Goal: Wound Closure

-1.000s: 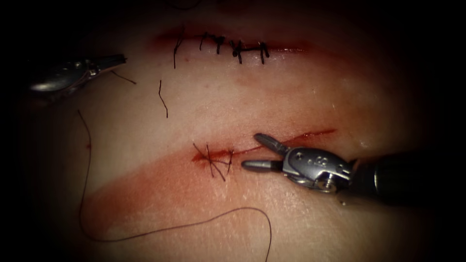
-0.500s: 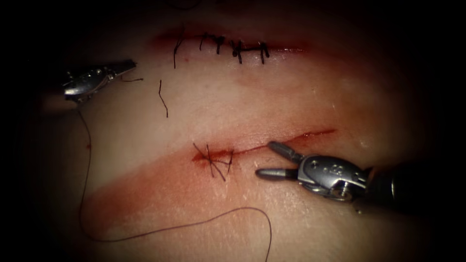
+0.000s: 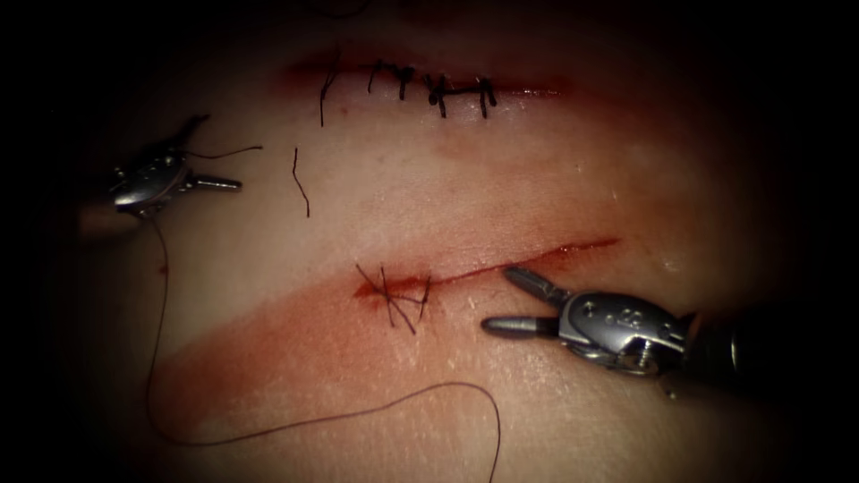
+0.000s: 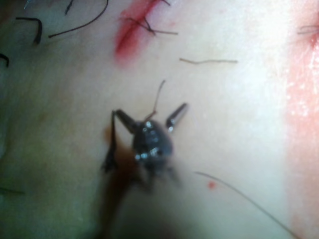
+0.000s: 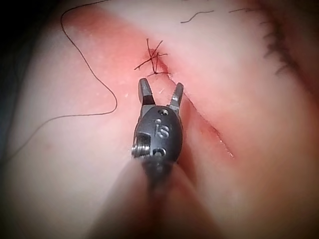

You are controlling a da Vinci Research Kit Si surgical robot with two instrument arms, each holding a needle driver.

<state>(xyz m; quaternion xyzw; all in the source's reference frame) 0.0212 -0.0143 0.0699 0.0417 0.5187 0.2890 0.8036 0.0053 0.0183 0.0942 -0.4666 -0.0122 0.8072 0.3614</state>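
Surroundings dark beyond lit centre; light falls from above, fading toward edges.

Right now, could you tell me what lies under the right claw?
Under the open, empty right claw lies bare tissue beside the unstitched cut, just right of the knotted stitch. The tool's body covers the tissue beneath it.

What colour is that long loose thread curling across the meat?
Dark, nearly black, with a slight purplish tinge. The thread shows best in the endoscope view, looping over the pale tissue.
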